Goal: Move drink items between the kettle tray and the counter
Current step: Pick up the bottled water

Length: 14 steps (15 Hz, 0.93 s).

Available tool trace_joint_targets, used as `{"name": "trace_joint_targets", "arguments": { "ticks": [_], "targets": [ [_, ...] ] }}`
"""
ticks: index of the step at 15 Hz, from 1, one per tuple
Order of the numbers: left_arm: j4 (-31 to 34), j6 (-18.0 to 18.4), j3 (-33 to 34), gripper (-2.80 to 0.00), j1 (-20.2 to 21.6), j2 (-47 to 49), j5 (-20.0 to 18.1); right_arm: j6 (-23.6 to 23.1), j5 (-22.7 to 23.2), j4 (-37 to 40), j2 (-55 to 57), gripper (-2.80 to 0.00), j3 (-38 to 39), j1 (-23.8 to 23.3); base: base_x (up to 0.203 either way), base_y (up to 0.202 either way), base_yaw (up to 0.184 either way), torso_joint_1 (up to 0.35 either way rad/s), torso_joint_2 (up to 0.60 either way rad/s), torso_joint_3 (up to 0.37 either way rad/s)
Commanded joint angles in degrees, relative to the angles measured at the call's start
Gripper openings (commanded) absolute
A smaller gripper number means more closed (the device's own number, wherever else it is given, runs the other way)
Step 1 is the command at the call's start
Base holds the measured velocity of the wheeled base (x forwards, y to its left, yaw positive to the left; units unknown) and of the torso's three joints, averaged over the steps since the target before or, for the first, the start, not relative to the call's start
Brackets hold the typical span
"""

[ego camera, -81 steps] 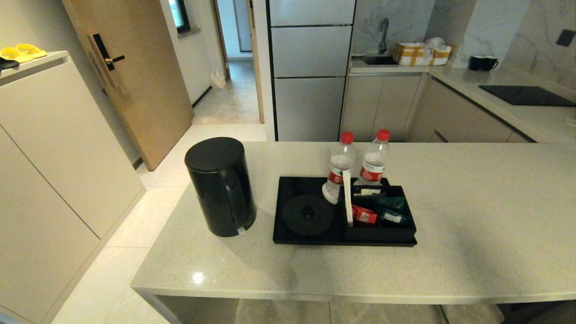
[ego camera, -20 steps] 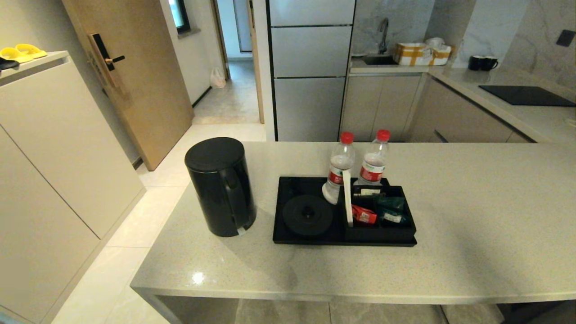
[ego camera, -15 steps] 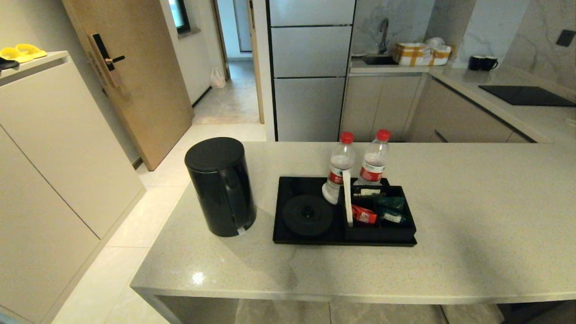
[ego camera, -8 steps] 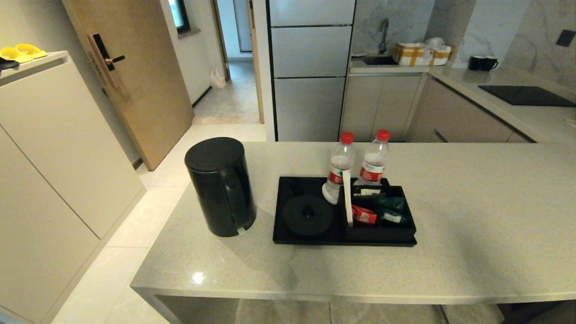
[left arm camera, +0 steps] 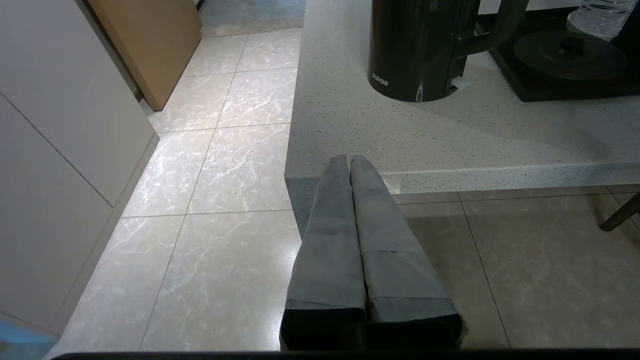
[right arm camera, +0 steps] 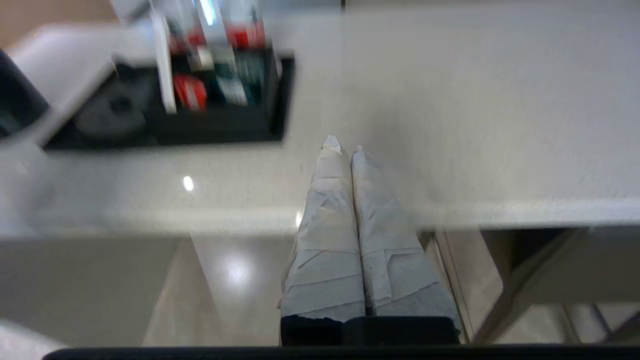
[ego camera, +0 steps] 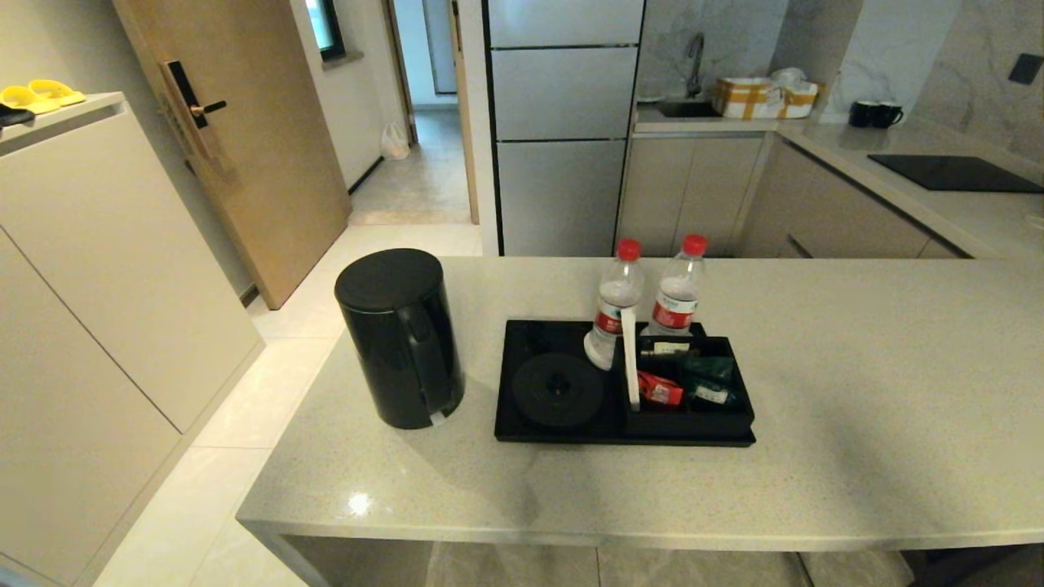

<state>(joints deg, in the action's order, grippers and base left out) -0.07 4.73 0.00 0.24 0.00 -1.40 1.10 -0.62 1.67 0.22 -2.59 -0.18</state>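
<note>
The black kettle [ego camera: 400,338] stands on the beige counter [ego camera: 856,367], just left of the black kettle tray [ego camera: 522,430]. Its round base [ego camera: 558,390] on the tray is bare. Two red-capped water bottles [ego camera: 617,302] [ego camera: 677,292] stand upright at the tray's far edge. Neither arm shows in the head view. My left gripper [left arm camera: 348,159] is shut and empty, low before the counter's near left corner, with the kettle [left arm camera: 420,50] beyond it. My right gripper [right arm camera: 345,147] is shut and empty, at the counter's front edge, right of the tray [right arm camera: 225,132].
Red and green sachets [ego camera: 685,387] lie in the tray's boxed compartment beside the white divider [ego camera: 630,359]. A hob panel [ego camera: 954,173], two black mugs [ego camera: 874,113] and a sink [ego camera: 689,106] sit on the far worktop. Tall cabinets [ego camera: 98,269] stand left across the tiled floor.
</note>
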Motion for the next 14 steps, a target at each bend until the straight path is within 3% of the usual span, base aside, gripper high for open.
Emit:
{"name": "trace_joint_targets", "arguments": {
  "ticks": [1,4,6,9,14],
  "targets": [
    [-0.01,0.02,0.08,-2.8,0.02,0.0,0.0,1.31,-0.07,1.6,3.47,-2.8,-7.88,0.01,0.0,0.0,0.0,0.0,0.0,0.0],
    [-0.01,0.02,0.0,-2.8,0.02,0.0,0.0,3.75,0.63,5.81,10.89,-2.8,-21.59,0.01,0.0,0.0,0.0,0.0,0.0,0.0],
    [-0.01,0.02,0.0,-2.8,0.02,0.0,0.0,6.83,1.04,10.38,13.63,-2.8,-26.64,-0.11,0.0,0.0,0.0,0.0,0.0,0.0],
    [-0.01,0.02,0.0,-2.8,0.02,0.0,0.0,10.58,3.24,23.54,15.63,-2.8,-36.47,-0.32,0.0,0.0,0.0,0.0,0.0,0.0],
    [-0.01,0.02,0.01,-2.8,0.02,0.0,0.0,19.22,23.29,45.43,32.09,-2.8,-56.7,-0.33,0.0,0.0,0.0,0.0,0.0,0.0]
  ]
}}
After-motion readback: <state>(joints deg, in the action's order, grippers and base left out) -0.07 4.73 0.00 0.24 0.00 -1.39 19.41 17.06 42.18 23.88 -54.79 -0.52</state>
